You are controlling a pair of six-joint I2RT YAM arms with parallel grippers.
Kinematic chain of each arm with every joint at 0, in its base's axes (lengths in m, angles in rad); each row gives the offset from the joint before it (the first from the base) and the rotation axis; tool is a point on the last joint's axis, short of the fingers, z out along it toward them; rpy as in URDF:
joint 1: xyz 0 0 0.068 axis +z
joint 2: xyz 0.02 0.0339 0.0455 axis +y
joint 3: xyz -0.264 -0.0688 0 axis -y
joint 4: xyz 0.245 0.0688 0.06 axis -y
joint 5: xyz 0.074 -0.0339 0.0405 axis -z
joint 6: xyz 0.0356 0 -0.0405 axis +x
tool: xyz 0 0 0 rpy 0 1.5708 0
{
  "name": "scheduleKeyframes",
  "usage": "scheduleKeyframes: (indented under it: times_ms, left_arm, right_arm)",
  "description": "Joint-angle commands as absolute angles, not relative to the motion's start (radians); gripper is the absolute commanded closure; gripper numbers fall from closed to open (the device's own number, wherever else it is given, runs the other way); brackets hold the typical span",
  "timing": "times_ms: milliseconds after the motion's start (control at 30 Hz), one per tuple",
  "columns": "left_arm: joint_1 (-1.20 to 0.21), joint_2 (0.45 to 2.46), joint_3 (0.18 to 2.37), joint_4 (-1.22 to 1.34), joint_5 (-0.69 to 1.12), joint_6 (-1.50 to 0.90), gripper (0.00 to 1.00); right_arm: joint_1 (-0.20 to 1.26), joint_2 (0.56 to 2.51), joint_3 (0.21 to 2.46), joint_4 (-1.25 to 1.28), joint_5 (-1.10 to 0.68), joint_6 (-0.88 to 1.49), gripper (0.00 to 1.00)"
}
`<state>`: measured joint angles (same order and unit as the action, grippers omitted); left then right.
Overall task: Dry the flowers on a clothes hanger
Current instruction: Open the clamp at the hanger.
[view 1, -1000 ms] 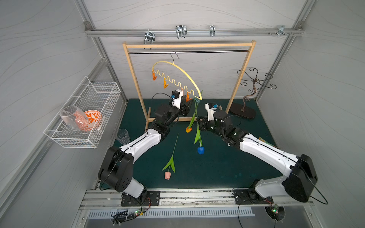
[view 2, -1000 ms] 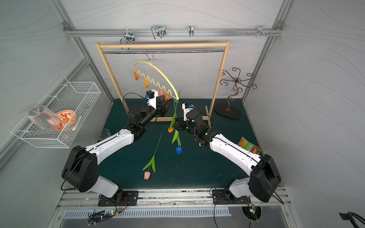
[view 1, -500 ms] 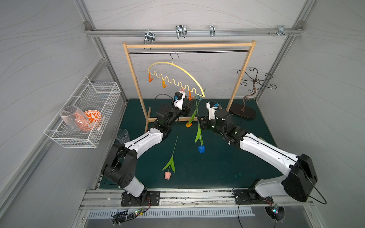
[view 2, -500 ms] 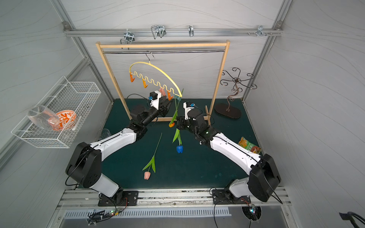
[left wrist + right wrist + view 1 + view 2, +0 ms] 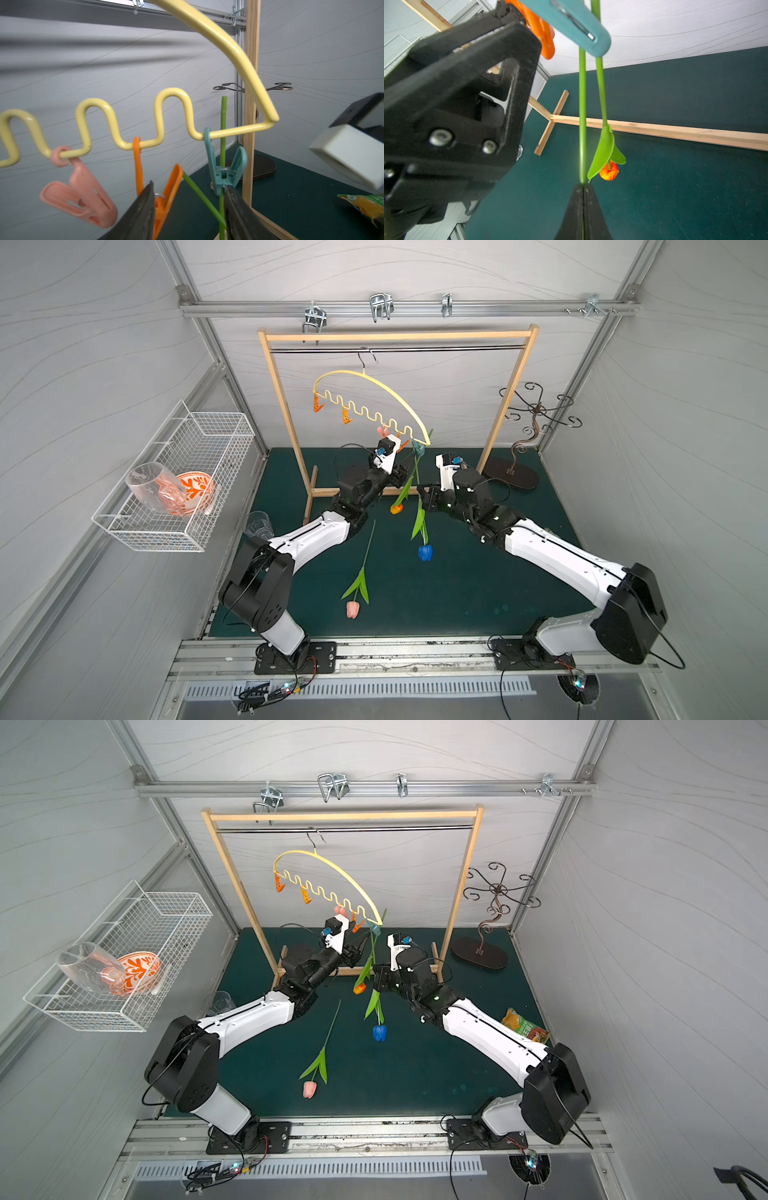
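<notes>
We see a pale yellow hanger (image 5: 172,92), an orange pin (image 5: 174,182), pink pin (image 5: 83,193), teal pin (image 5: 209,160); a pink tulip (image 5: 353,609), blue tulip (image 5: 424,552), orange-yellow tulip (image 5: 396,509) on green stems (image 5: 582,104); a dark green mat (image 5: 457,593); a white bowl (image 5: 195,489) patterned orange.

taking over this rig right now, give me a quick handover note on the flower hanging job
Left gripper: jaws open, up at the orange clothespin and teal clothespin on the clothes hanger.
Right gripper: jaws shut on the blue tulip by its stem, head down.
Done: orange tulip hangs head down from the teal clothespin.
To do: the blue tulip's stem end is beside the orange clothespin but not visibly clipped, so clip it. The pink tulip lies on the mat.
</notes>
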<state>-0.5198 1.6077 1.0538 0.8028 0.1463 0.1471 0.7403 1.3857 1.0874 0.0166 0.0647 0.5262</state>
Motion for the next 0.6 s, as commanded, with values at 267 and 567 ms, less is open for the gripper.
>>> scheduleKeyframes:
  times_ms: [267,567]
  left_arm:
    - [-0.520,1.600,1.077,0.912,0.073,0.169,0.39]
    - [-0.529,1.583,0.989,1.015,0.044,0.166,0.38]
  right_arm:
    - [0.733,1.373,1.098,0.026,0.044,0.527,1.00]
    - [0.730,1.383,1.098,0.026,0.041,0.525,1.00]
